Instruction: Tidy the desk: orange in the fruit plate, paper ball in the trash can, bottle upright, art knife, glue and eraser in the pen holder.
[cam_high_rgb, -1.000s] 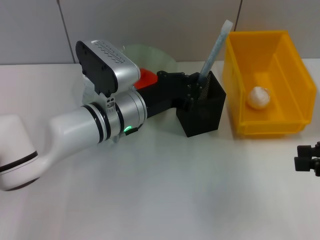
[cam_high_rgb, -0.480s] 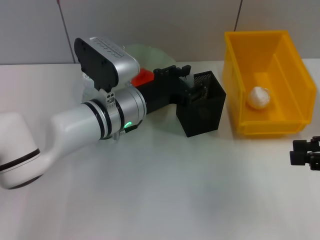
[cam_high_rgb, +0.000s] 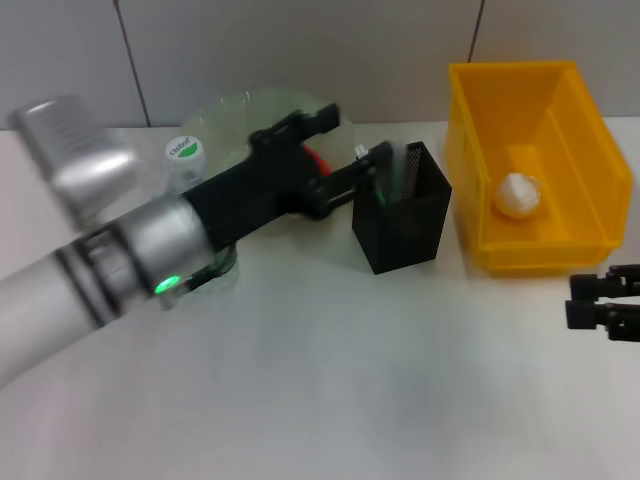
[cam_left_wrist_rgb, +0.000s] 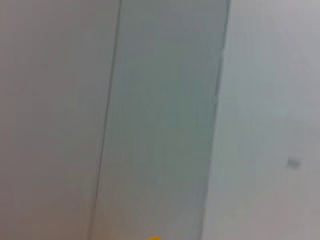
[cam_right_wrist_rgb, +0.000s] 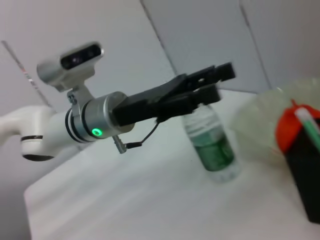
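My left gripper (cam_high_rgb: 358, 138) is open and empty, raised just left of the black mesh pen holder (cam_high_rgb: 405, 210). It also shows in the right wrist view (cam_right_wrist_rgb: 225, 82). A pale green and white stick-like tool (cam_right_wrist_rgb: 309, 127) stands in the pen holder (cam_right_wrist_rgb: 302, 170). The orange (cam_high_rgb: 316, 160) lies on the glass fruit plate (cam_high_rgb: 240, 110), partly hidden by the arm. The bottle (cam_high_rgb: 185, 152) stands upright left of the plate. The paper ball (cam_high_rgb: 518, 195) lies in the yellow bin (cam_high_rgb: 560, 110). My right gripper (cam_high_rgb: 580, 300) is open and empty at the right edge. Glue and eraser are not visible.
The left forearm (cam_high_rgb: 110, 260) stretches across the left half of the white table (cam_high_rgb: 350, 380). The yellow bin stands close to the right of the pen holder. The left wrist view shows only the grey wall.
The long pale tool that stood high out of the pen holder has dropped in. My left arm has lifted and drawn back to the left, uncovering the bottle. My right gripper has crept left.
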